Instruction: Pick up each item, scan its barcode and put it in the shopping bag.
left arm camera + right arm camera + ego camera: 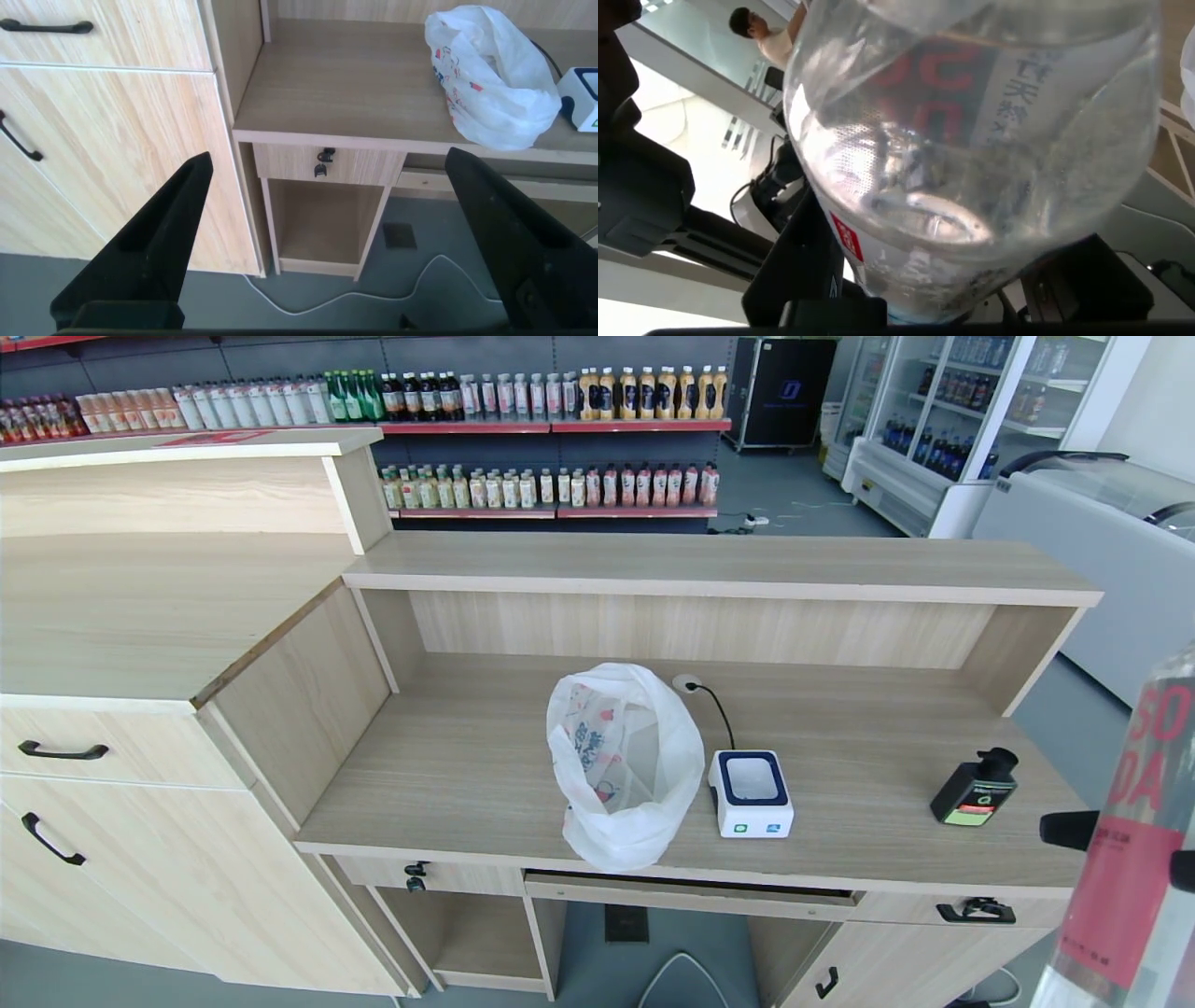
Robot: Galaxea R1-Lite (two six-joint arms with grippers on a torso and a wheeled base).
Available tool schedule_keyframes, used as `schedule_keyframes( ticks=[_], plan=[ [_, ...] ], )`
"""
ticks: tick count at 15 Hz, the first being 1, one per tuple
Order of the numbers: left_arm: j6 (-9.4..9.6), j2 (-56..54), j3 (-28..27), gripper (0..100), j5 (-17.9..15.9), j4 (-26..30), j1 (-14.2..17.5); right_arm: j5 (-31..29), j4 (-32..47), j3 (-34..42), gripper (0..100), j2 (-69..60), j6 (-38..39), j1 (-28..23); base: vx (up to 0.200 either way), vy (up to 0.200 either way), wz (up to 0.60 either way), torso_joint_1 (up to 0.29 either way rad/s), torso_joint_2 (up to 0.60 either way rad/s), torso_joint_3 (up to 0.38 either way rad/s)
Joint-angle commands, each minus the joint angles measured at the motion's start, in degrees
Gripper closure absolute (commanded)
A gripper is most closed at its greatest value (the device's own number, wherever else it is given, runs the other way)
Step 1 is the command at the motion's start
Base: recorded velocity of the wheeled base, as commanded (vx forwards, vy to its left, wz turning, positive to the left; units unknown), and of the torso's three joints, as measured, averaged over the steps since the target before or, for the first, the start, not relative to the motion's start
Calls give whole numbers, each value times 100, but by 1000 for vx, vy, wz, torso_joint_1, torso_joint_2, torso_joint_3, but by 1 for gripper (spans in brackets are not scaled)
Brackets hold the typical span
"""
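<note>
We have the left gripper (329, 159) empty, fingers wide apart, low off the left front corner of the light wood surface (467, 775), well away from the action. On the surface, the white thin-plastic shopping bag (625, 765) stands mouth up near the front edge, with red and blue print on its side. Just beside it to the right is the white box scanner (752, 793), dark blue window facing up, cable running to the back. Further right, well apart from the scanner, is a small black bottle with a green-red label (971, 791), not gripped. Far right, off the surface's front corner, is the clear plastic soda bottle with a red label (1130, 859), long axis roughly upright. The right gripper (1125, 849) is clamped across its middle. We judge this is the scan step: the scanner lies left and slightly forward of the bottle, the bag just past it, and the right arm is clearly nearer. We can't tell where the barcode sits, so the bottle may need a roll before the window reads it.
</note>
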Motion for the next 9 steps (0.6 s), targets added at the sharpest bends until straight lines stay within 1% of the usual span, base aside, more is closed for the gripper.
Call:
schedule_keyframes(
  ticks=[1,8,9],
  plan=[
    [-1,-2,0,0,0,-1,0,2,-3,10,100,-1,-1,-6,0,0,0,0,0,0],
    [-1,-2,0,0,0,-1,0,-16,-3,1,100,25,-27,-41,0,0,0,0,0,0],
    [-1,-2,0,0,0,-1,0,-51,-38,1,100,113,-124,-67,0,0,0,0,0,0]
  ],
)
